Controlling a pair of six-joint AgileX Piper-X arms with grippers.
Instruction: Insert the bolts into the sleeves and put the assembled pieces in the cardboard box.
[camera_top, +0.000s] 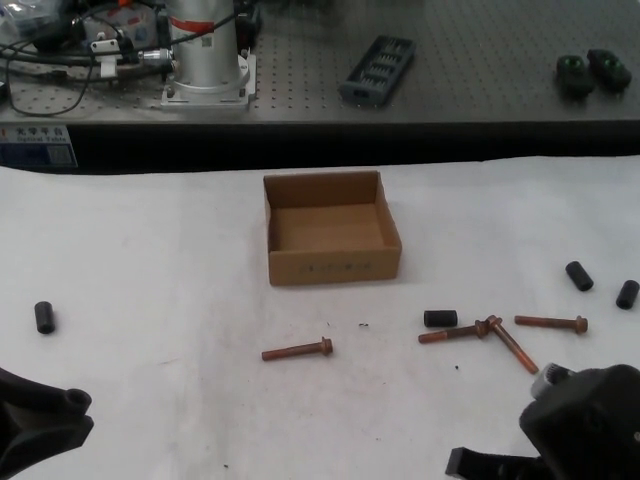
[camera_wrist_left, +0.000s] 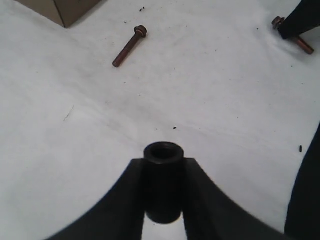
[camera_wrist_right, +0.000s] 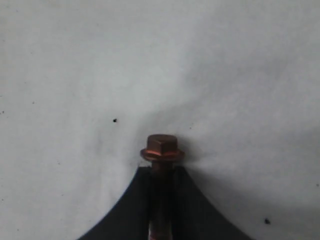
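Left gripper (camera_wrist_left: 163, 162) is gripping a black cylindrical sleeve (camera_wrist_left: 163, 197), right gripper (camera_wrist_right: 162, 171) is clamping a copper hex-head bolt (camera_wrist_right: 161, 148); brown cardboard box (camera_top: 335, 265), centre of high view, is sitting empty, nothing inserted yet

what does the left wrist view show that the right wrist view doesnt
Left wrist view adds: a black sleeve in the left claw, a loose bolt on the white sheet, and a corner of the cardboard box. Right wrist view adds: a copper bolt clamped head-out in the right claw. Shared: the white sheet, and a claw shut on one part.
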